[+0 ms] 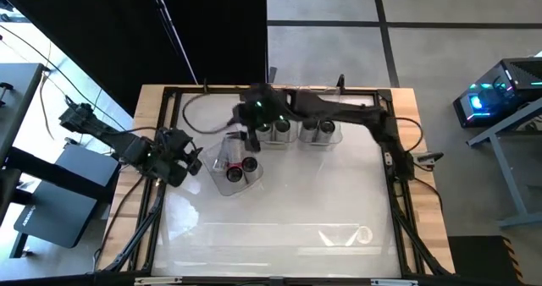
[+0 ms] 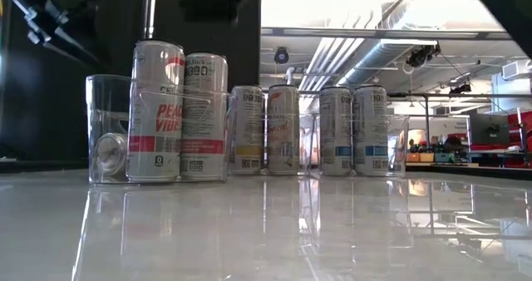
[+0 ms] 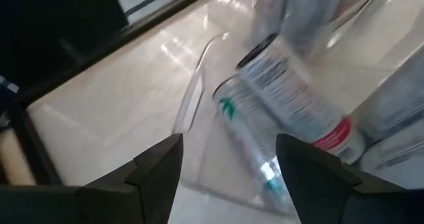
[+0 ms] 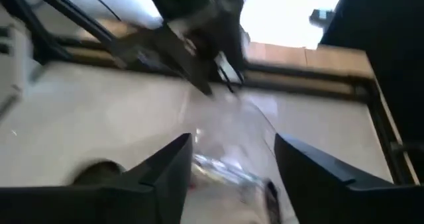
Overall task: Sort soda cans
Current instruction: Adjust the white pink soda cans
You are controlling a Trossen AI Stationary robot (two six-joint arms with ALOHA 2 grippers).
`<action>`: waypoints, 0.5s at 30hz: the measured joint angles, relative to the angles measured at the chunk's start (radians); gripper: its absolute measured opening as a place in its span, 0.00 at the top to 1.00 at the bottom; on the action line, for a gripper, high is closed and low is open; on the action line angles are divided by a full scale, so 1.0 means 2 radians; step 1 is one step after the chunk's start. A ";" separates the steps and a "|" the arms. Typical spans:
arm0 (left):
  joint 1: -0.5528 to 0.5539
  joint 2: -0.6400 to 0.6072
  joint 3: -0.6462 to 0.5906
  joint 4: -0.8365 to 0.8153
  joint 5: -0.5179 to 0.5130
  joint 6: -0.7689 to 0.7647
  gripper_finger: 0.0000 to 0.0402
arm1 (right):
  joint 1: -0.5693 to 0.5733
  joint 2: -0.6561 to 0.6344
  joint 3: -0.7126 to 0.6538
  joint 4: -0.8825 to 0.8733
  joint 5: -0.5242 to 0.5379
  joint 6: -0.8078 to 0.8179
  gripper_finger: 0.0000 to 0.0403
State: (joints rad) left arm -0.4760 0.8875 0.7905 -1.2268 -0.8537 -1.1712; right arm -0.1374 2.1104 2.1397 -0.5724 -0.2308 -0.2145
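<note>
Hovering open: right claw (image 1: 251, 139) over, seemingly, fallen can (image 3: 298, 98).

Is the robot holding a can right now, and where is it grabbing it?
No. Both grippers are open with nothing between the fingers. The left gripper is beside the clear bin, where a can lies on its side. The right gripper hangs above that bin.

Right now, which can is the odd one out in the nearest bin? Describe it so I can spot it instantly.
Find the clear bin nearest the left gripper, at the left end of the row in the low view. Two tall cans stand upright in it. The one you want is the can lying on its side beside them, its round end facing the low camera.
</note>
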 joint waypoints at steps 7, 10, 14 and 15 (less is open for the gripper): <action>-0.015 -0.001 -0.013 -0.112 0.008 -0.099 0.42 | -0.055 0.099 0.100 -0.084 -0.041 -0.021 0.38; -0.015 -0.001 -0.013 -0.128 -0.005 -0.115 0.42 | -0.072 0.120 0.103 -0.082 -0.063 -0.017 0.37; -0.015 -0.001 -0.013 -0.121 -0.027 -0.105 0.42 | -0.089 0.140 0.097 -0.088 -0.087 -0.013 0.37; -0.015 -0.001 -0.013 -0.121 -0.033 -0.103 0.42 | -0.091 0.143 0.097 -0.086 -0.097 -0.013 0.37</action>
State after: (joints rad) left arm -0.5060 0.8852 0.7650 -1.4681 -0.9190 -1.3779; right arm -0.3191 2.3964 2.3341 -0.7434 -0.4258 -0.2406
